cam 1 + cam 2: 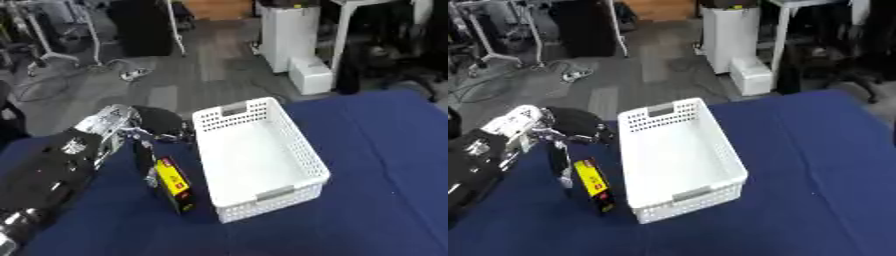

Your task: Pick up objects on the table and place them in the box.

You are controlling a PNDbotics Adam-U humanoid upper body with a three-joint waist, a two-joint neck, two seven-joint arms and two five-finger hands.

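Yellow box, a slim pack with a black edge and a small red mark, shows tilted, with the blue table around it, just left of the white basket, its long side roughly in line with the basket's near wall. The left hand has reached in from the view's left side, and its dark fingers hang beside and above the pack, not yet gripping it. The pack is on edge rather than lying flat, but whether it is being tipped up or lifted or is resting on its own cannot be made out. The basket, perforated along its walls and with a slot handle at each short end, sits open and appears to hold nothing, its mouth turned up to take whatever comes over the rim. Being right beside the pack, it leaves only a short carry: up, across the left wall and down. The likely snag is the pack's lower corner catching that wall if it is not raised high enough. The right hand shows in neither view. Beyond the table lie a grey floor, cables and white cabinets, none of it touching the work.
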